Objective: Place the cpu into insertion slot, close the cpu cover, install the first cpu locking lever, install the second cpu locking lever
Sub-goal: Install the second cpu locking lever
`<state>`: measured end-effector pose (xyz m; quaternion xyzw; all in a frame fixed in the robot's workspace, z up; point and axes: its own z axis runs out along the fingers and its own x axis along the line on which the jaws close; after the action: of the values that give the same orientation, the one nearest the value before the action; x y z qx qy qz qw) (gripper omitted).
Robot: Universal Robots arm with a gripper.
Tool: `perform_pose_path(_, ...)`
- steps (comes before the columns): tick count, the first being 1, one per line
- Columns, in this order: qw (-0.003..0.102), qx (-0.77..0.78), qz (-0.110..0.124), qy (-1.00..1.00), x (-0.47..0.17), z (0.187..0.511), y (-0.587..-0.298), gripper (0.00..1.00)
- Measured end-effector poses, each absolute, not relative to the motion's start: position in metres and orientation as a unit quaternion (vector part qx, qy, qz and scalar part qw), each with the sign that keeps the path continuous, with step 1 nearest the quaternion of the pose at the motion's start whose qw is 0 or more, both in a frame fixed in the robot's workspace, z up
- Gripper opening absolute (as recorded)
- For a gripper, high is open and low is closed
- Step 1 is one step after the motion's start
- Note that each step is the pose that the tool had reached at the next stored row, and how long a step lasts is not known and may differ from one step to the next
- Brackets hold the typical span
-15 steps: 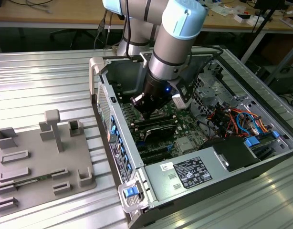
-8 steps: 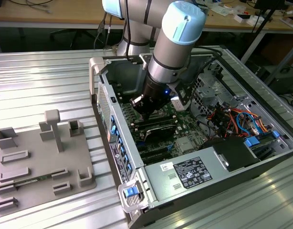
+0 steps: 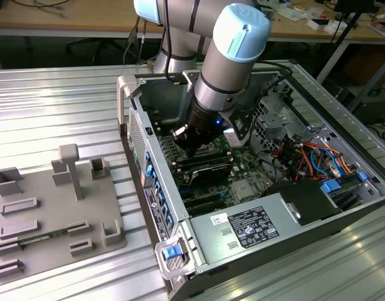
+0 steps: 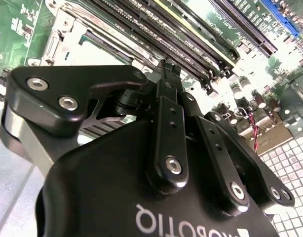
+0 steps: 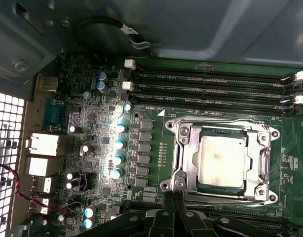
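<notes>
In the first wrist view the cpu (image 5: pixel 223 160) lies flat in the insertion slot (image 5: pixel 272 134), silvery face up. The cpu cover (image 5: pixel 187 148), a silvery frame, lies down around it. My gripper (image 5: pixel 173 197) is shut, its black fingertips pressed together just off one corner of the socket, with nothing visible between them. A thin metal lever rod (image 5: pixel 225 199) runs along the socket edge nearest the fingertips. In the second wrist view the shut fingers (image 4: pixel 167 94) point at the board, with the socket's metal frame (image 4: pixel 67 37) beyond. In the exterior view the gripper (image 3: pixel 186 141) reaches down inside the open computer case.
Long black memory slots (image 5: pixel 210 86) run beside the socket, and a row of capacitors (image 5: pixel 119 143) stands on another side. The case wall (image 5: pixel 191 29) rises close by. A power supply (image 3: pixel 242 229) and coloured cables (image 3: pixel 305 157) fill the case. A grey fixture tray (image 3: pixel 54 213) lies at the exterior view's left.
</notes>
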<state>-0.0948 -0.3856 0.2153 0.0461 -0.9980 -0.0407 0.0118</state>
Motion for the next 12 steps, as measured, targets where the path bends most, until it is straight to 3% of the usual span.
perform_pose_path(12, 0.012, 0.046, -0.042, -0.998, -0.096, 0.2113, -0.3878, 0.11)
